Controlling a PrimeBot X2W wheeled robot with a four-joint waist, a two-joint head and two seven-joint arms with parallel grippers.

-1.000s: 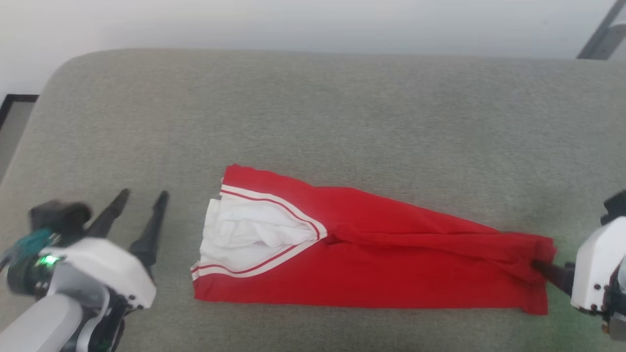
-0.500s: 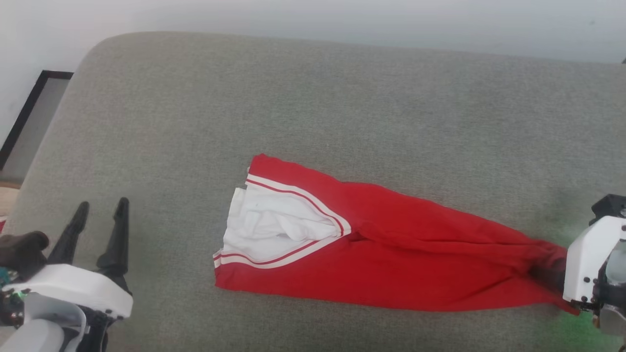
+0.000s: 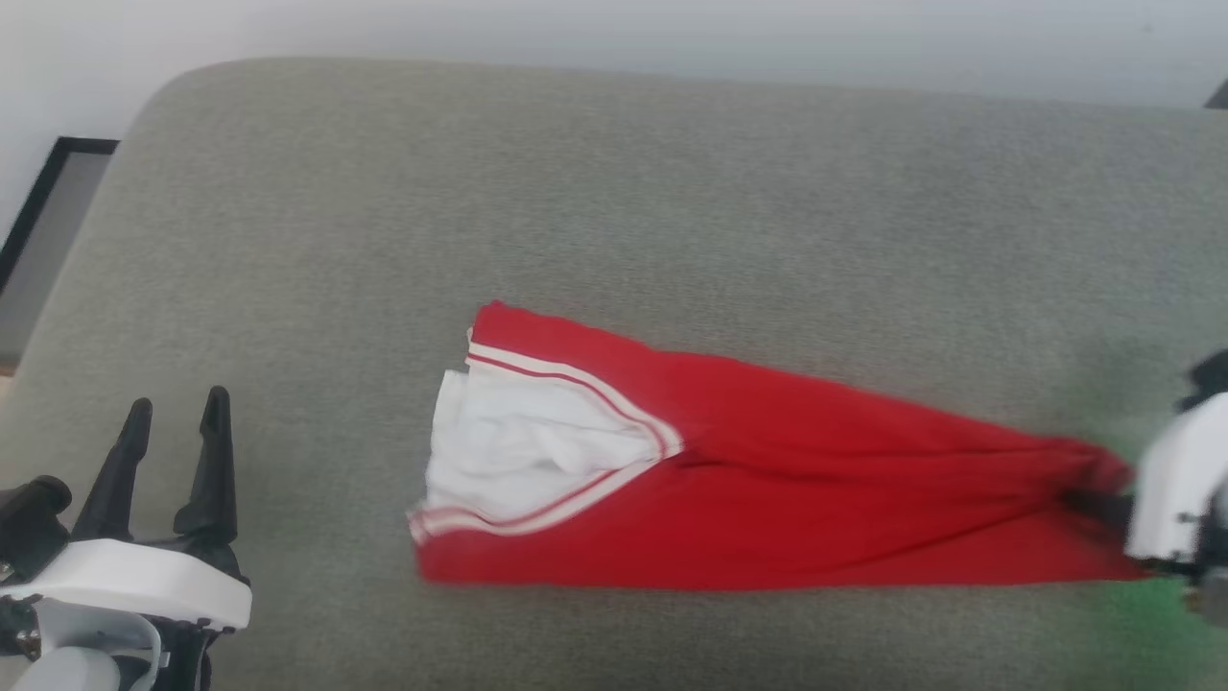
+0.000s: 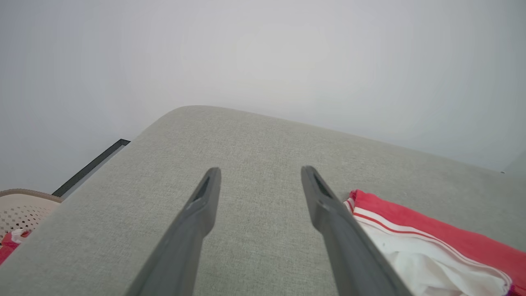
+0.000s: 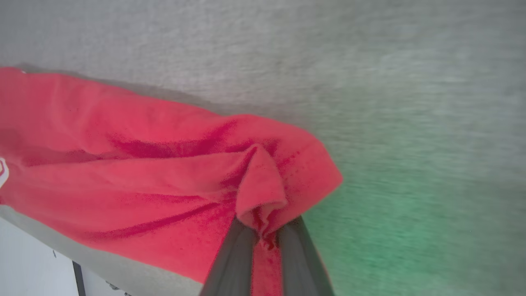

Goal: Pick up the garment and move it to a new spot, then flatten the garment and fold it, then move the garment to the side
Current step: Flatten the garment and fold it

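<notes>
The garment [image 3: 767, 489], a red shirt folded into a long strip with a white sleeve and striped trim at its left end, lies across the grey cushion [image 3: 614, 211]. My right gripper [image 3: 1094, 504] is shut on the garment's right end, at the head view's right edge. In the right wrist view the red cloth [image 5: 172, 172] bunches up between the closed fingers [image 5: 236, 263]. My left gripper [image 3: 173, 413] is open at the lower left, well left of the sleeve end, with nothing between its fingers. The left wrist view shows the left gripper [image 4: 261, 174] spread above bare cushion, the striped sleeve [image 4: 415, 242] to its right.
The cushion's rounded far edge meets a pale wall [image 3: 614, 38]. A dark-framed panel [image 3: 48, 211] lies beyond the cushion's left edge. In the left wrist view a beige perforated basket [image 4: 20, 209] holding red cloth sits at the far left. Green light tints the cushion [image 5: 411, 230] by the right gripper.
My right gripper has closed on the garment's right end, and the cloth there has gathered into a point. The head camera shifted. The left gripper stays open and sits lower and further left in the picture.
</notes>
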